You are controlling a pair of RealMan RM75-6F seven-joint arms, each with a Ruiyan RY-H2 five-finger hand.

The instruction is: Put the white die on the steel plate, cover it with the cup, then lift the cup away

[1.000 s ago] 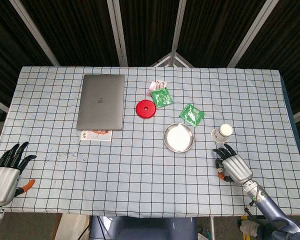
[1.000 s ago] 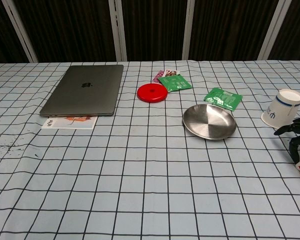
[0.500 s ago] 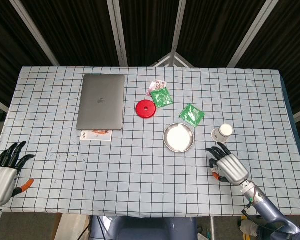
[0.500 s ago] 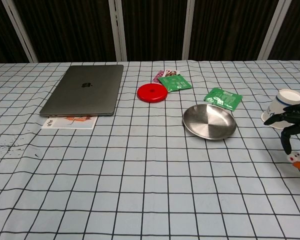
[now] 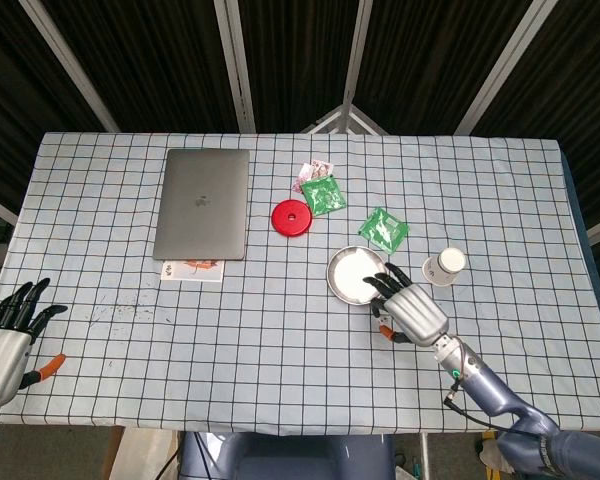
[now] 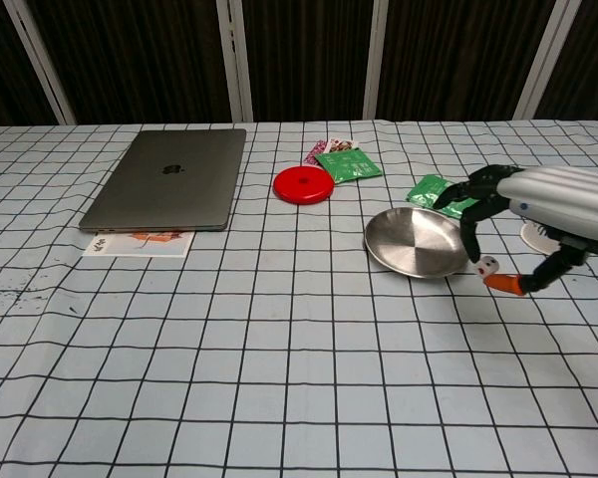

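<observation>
Now the first step is in hand: the right hand point(image 6: 538, 214) pinches the die point(image 6: 487, 265) just off the plate point(image 6: 417, 242) at its 4 o'clock edge. Next, I judge, it must carry the die over the plate and release. The cup point(image 5: 445, 265) waits at 3 o'clock.

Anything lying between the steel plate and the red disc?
No, only bare checked cloth lies between the steel plate and the red disc; the head view shows it, and the chest view agrees.
</observation>
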